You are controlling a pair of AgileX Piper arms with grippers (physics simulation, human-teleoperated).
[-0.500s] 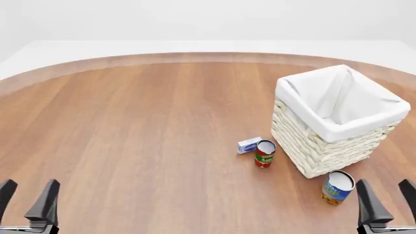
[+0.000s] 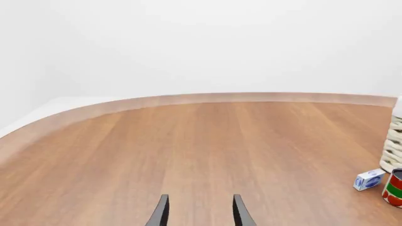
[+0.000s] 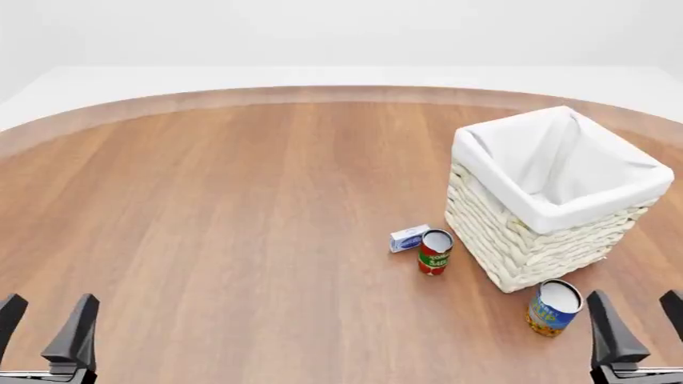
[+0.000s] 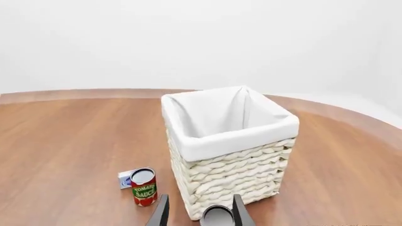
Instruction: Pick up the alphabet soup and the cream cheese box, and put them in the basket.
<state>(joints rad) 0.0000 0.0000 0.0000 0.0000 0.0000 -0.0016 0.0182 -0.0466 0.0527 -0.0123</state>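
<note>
Front view: alphabet soup [image 3: 555, 307] stands upright on the counter [image 3: 235, 208], just beside the near corner of the basket [image 3: 555, 196], right by the right hand [image 3: 636, 332]. Cream cheese box [image 3: 409, 238] lies flat further in, touching or nearly touching the tomato sauce can [image 3: 434, 251] – can't tell which. Basket looks empty, so nothing done yet.

Both hands low at the near edge, fingers apart, holding nothing; left hand [image 3: 45, 330] is well apart from everything.

Handling, my guess: soup can is rigid, smooth-sided, prob. a bit heavy & slippery – take it across the label mid-height, fingers either side, w/ care not to bump the wicker next to it. Box is light, stiff cardboard, low profile; grip across its short width from above. Tomato can crowds one side, so approach from the open side or it'll get knocked.

Right wrist view shows soup's dark grey top [image 4: 217, 216] between the fingers already – good line-up.
</note>
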